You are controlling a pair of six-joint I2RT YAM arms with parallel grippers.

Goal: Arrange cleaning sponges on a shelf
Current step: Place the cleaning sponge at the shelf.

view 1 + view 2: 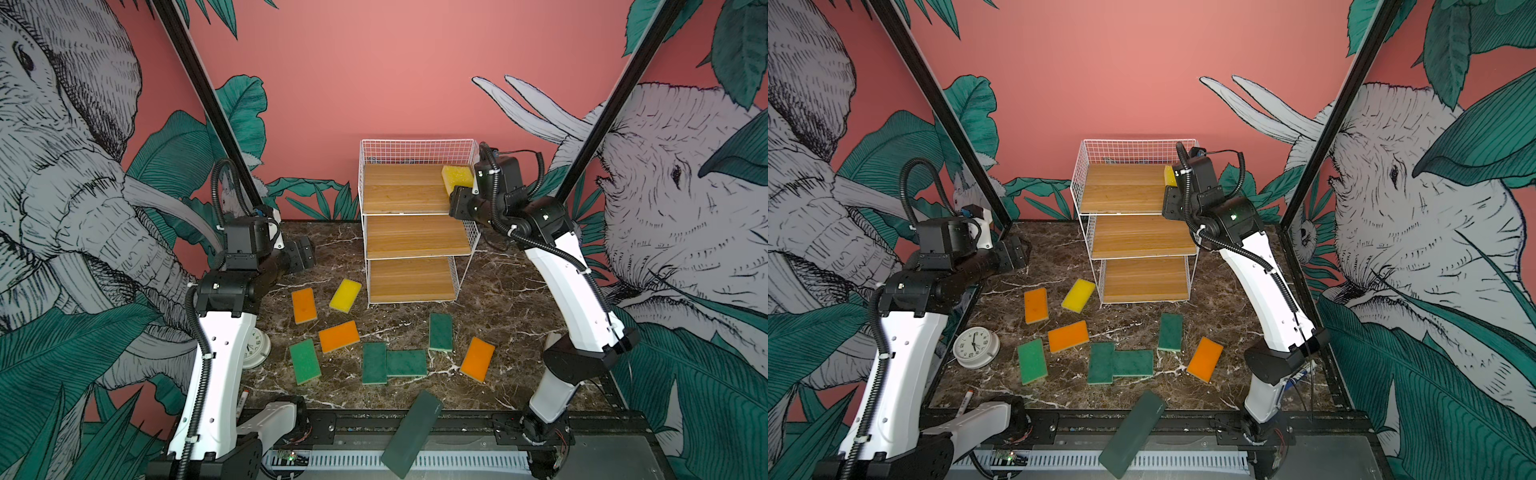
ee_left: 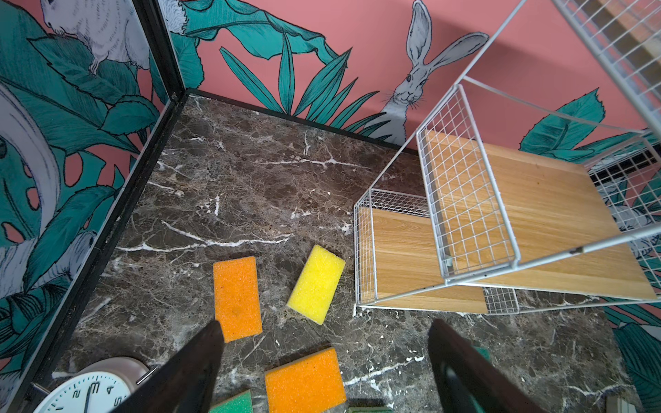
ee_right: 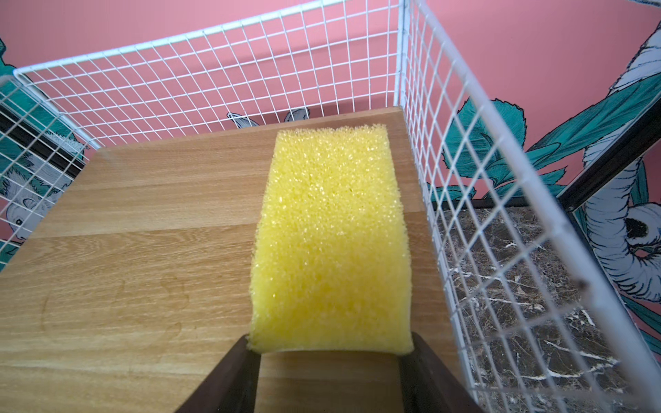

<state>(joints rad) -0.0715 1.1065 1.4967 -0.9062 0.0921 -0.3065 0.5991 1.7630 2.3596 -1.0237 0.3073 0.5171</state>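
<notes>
Item: yellow sponge (image 3: 331, 243), light, soft, springy foam, on the shelf's (image 1: 415, 149) top board by the wire side, clamped across its short end by the right end effector (image 3: 331, 352); left end effector (image 2: 323, 352) apart, empty.

The right gripper (image 3: 331, 352) is up on the top board of the shelf (image 1: 405, 189). A white wire wall (image 3: 465, 200) stands close on its right side, and another wire wall blocks straight ahead. To its left the board is bare wood. The left gripper (image 2: 323, 361) hangs over the desk (image 2: 250, 186), with sponges (image 2: 238, 296) lying under it.
</notes>
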